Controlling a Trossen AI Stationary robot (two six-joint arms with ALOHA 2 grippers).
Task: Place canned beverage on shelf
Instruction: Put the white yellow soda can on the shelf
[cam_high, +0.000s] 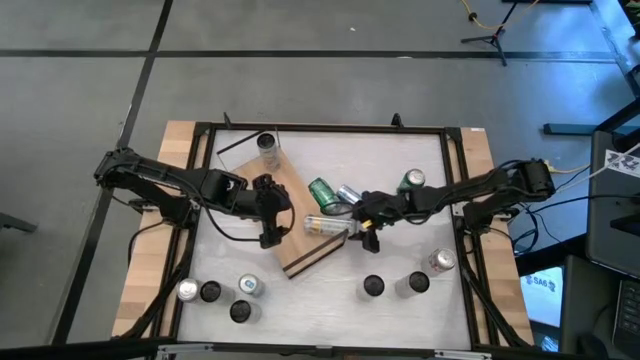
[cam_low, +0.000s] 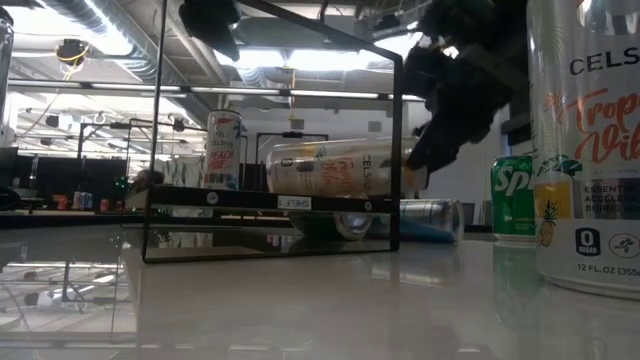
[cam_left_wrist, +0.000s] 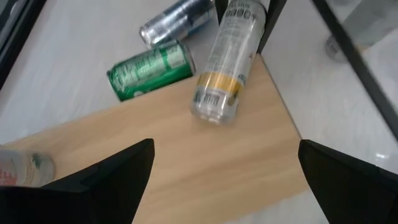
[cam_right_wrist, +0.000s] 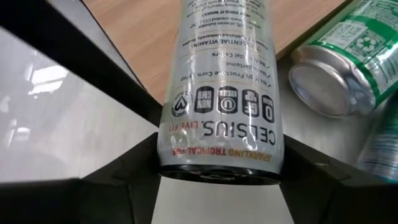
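The shelf (cam_high: 296, 232) is a light-wood board with dark edges, lying slantwise on the white table. One can (cam_high: 267, 143) stands at its far end. A silver-white Celsius can (cam_high: 325, 226) lies on its side at the board's right edge, and shows in the low view (cam_low: 340, 165) too. My right gripper (cam_high: 366, 222) is shut on this can. My left gripper (cam_left_wrist: 227, 168) is open and empty over the board's middle (cam_high: 270, 215), left of the lying can (cam_left_wrist: 225, 59). My right gripper pinches the Celsius can's end toward the table's right (cam_right_wrist: 221, 152) between its two fingers (cam_right_wrist: 127, 180), one on each side of the can. The fingers come slanting down from the table's right and lie along the can. The can lies level across the board's edge (cam_right_wrist: 140, 37); whether it rests there, I cannot tell.
A green can (cam_high: 322, 190) and a silver can (cam_high: 347, 195) lie on the table just beyond the held can. Another green can (cam_high: 412, 181) stands farther right. Several cans stand along the near edge, left (cam_high: 240, 311) and right (cam_high: 418, 283). A black frame (cam_high: 330, 128) rims the table.
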